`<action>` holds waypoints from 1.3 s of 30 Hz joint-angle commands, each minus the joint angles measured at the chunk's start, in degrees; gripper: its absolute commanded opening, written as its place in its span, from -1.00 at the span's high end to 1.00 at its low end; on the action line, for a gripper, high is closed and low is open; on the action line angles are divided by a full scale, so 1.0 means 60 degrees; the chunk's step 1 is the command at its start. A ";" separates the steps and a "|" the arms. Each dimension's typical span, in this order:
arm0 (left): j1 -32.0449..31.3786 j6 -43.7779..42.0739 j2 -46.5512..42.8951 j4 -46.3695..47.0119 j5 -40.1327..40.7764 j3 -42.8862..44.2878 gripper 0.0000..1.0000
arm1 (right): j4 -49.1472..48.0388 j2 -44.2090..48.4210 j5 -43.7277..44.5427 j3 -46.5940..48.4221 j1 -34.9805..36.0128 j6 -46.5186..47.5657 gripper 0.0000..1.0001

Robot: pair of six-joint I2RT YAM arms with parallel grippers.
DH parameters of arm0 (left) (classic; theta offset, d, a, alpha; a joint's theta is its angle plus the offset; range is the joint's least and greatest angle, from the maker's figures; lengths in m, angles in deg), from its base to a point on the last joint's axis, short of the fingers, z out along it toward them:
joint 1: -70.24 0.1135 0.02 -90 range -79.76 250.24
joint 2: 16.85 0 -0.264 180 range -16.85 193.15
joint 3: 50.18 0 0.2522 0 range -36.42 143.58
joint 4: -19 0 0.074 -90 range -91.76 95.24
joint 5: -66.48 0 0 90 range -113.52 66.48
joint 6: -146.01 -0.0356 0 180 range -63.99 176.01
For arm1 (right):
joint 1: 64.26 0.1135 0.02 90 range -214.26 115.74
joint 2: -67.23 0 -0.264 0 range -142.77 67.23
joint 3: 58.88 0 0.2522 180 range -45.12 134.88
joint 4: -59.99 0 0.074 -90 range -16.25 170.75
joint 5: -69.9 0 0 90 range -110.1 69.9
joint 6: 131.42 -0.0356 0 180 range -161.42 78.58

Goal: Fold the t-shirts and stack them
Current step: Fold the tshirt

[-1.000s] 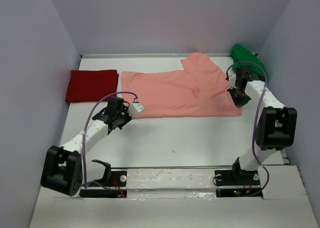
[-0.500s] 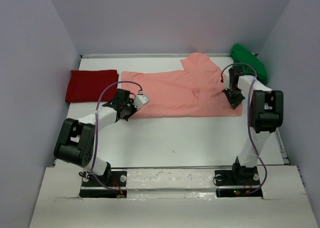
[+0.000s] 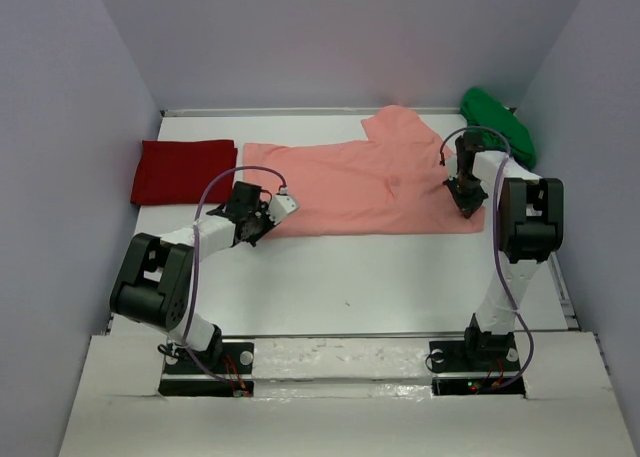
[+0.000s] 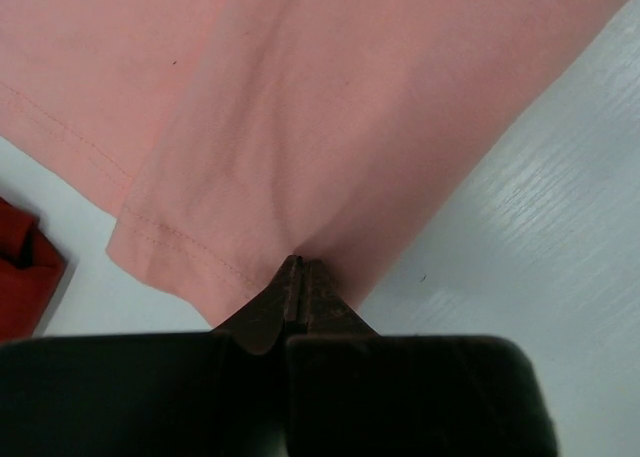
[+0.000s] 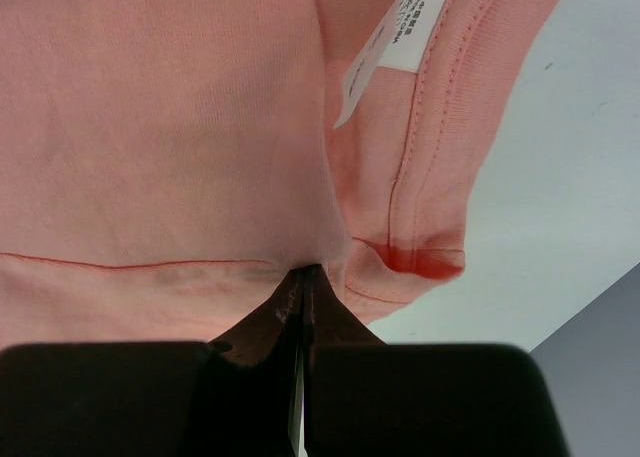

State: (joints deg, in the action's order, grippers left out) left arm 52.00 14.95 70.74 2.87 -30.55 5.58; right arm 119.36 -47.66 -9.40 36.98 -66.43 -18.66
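Right wrist view, upper centre of the frame: a white tag (image 5: 392, 29) lies at a slant on the pink shirt (image 5: 150, 117), just beside the ribbed collar band. It carries several short lines of small dark print running along its length. The characters are too fine and blurred to read. Nothing legible appears in the top view or the left wrist view.

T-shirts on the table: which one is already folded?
The deep red t-shirt, a neat rectangle at left; the salmon-pink t-shirt lies spread out, the green t-shirt crumpled.
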 commanded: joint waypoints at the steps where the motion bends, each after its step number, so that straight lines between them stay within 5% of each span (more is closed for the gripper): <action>1: 0.0052 -0.0129 0.0269 -0.0146 -0.0059 -0.0217 1.00 | -0.0408 -0.0319 0.0019 -0.0339 -0.0004 0.0117 1.00; 23: 0.0052 -0.0862 -0.0931 -0.2241 0.0556 -0.1155 1.00 | -0.0614 0.1818 0.0077 -0.2726 -0.0004 0.0527 1.00; 39: 0.0023 -0.1315 -0.1929 -0.4583 -0.0659 -0.0965 1.00 | -0.0057 0.3225 0.0048 -0.3795 -0.0004 0.0688 1.00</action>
State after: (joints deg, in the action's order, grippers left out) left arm 51.97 9.14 58.76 -15.27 -32.34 -0.32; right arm 116.36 -31.68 -8.86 16.09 -66.28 -15.36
